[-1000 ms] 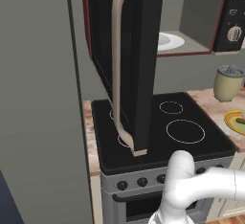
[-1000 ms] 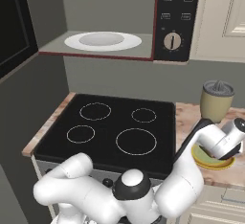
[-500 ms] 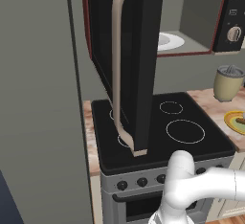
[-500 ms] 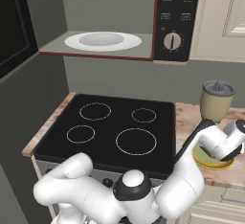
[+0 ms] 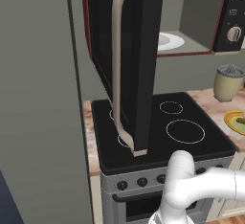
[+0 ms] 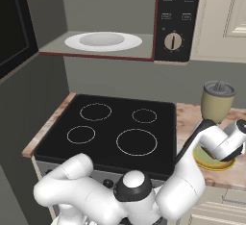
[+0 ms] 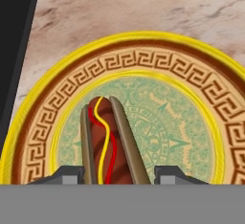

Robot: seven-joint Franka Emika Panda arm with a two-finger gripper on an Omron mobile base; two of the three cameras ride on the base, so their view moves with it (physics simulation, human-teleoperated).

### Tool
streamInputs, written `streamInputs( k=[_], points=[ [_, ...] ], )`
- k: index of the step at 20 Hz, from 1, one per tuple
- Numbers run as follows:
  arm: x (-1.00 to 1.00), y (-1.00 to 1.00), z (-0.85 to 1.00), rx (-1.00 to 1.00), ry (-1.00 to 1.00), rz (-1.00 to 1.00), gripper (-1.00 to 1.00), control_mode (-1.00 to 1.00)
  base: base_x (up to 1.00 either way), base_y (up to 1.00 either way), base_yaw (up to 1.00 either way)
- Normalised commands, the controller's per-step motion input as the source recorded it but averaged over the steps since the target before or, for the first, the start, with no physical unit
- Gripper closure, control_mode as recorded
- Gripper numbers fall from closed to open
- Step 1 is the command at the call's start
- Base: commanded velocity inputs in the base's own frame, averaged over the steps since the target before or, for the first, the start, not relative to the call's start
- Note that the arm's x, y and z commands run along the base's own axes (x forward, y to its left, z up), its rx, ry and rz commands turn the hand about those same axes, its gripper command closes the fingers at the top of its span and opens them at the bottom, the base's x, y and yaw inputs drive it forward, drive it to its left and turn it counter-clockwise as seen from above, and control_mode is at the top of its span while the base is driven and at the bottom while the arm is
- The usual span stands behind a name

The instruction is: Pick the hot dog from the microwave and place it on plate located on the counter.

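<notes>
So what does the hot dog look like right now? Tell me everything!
The hot dog is a reddish-brown sausage between two tan bun halves, with wavy yellow and red sauce lines running along it. It sits over the pale green patterned middle of the round plate, which has a brown key-pattern band and a bright yellow rim. Its near end runs off the bottom of the hand view, between the claw tips, so whether it is still gripped can't be told.

Soft, even light, like a computer drawing

Nothing shines or glares. The open microwave [image 5: 143,50] door looks very dark, and the wall under it is dim grey. The plate [image 7: 143,122] is bright and clear up close, a bit blocky. Shadows are faint on the counter [image 6: 192,118]. Far things look slightly fuzzy.
</notes>
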Motion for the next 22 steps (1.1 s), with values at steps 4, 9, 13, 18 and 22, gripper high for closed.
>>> streamInputs(
  k=[4,9,13,18,22],
  points=[
    [0.00,0.00,0.00,0.00,0.00,0.00,-1.00,-1.00,0.00,0.00,0.00],
    [0.00,0.00,0.00,0.00,0.00,0.00,-1.00,-1.00,0.00,0.00,0.00],
    [-0.02,0.00,0.00,0.00,0.00,0.00,-1.00,-1.00,0.00,0.00,0.00],
    [-0.70,0.00,0.33,0.00,0.00,0.00,-1.00,-1.00,0.00,0.00,0.00],
    [-0.57,0.17,0.71,0.00,0.01,0.00,-1.00,-1.00,0.00,0.00,0.00]
  ],
)
